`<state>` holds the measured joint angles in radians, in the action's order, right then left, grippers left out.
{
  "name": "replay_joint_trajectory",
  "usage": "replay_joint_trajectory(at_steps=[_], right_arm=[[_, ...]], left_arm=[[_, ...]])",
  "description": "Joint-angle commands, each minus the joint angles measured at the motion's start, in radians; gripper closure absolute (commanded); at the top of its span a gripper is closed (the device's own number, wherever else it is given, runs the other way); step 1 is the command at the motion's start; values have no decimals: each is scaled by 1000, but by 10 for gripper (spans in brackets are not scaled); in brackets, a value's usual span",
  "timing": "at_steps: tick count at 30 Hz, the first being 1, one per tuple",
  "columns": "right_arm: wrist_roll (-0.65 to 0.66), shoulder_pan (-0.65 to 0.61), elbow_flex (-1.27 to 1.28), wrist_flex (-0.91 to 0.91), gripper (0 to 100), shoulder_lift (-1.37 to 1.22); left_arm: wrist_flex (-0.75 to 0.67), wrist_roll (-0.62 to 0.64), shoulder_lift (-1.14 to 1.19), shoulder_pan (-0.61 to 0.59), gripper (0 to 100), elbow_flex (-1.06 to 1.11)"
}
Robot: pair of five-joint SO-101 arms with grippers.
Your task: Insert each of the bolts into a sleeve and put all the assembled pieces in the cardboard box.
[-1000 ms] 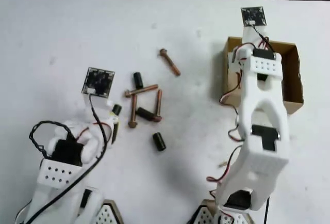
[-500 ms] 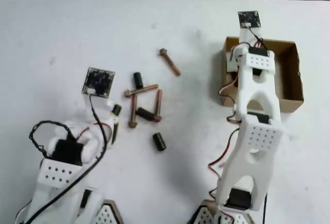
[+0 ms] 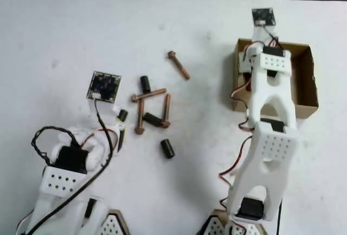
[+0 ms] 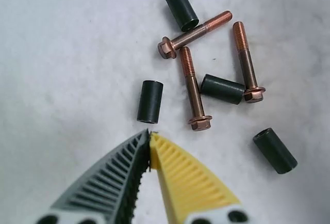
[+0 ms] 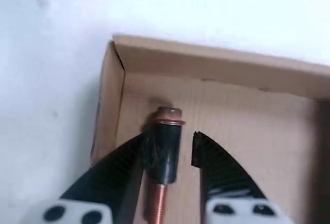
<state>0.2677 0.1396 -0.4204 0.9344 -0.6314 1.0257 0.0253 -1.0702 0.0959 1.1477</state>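
White tabletop (image 3: 65, 29) carries both arms side by side. The right gripper (image 5: 170, 137) hangs inside the cardboard box (image 5: 216, 61) with its fingers parted. A sleeved bolt (image 5: 164, 154), its copper head poking out of the black sleeve, sits between them. It lies against one finger with a gap to the other, so it is released rather than pinched. The left gripper (image 4: 149, 137) is clenched on nothing, its grey and yellow fingers pressed together and the tips just beside a loose sleeve (image 4: 150, 101). Beyond it three bare bolts (image 4: 195, 87) lie in a cluster with two more sleeves (image 4: 222, 89) among them. Another sleeve (image 4: 275, 150) lies a little apart. A fourth bolt (image 3: 178, 65) lies alone between the cluster and the box.
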Motion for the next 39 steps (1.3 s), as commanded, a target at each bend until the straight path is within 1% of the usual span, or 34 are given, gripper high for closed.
replay_joint_trajectory(at_steps=[1, 6, 10, 24, 26, 29, 31, 39], right_arm=[[-8, 15, -55, 84, 900, 179], [-8, 4, -51, 240, 900, 331], [-8, -28, -52, 384, 900, 441], [-8, -153, -48, 779, 901, 860], [-8, -157, -20, 783, 922, 920], [-8, -159, 52, 783, 988, 1023], [-8, -159, 103, 779, 969, 1095], [-8, -160, 379, 760, 968, 1395]], left_arm=[[-35, 14, 1, -1, 980, -12], [-35, 14, 1, -1, 980, -14], [-60, 14, 1, -1, 980, -11], [-63, 14, 1, 1, 980, -11], [-63, 14, 1, 1, 980, -11], [-63, 12, 1, 1, 980, -11], [-63, 12, 1, 1, 980, -11], [-63, 14, 1, 1, 980, -9]])
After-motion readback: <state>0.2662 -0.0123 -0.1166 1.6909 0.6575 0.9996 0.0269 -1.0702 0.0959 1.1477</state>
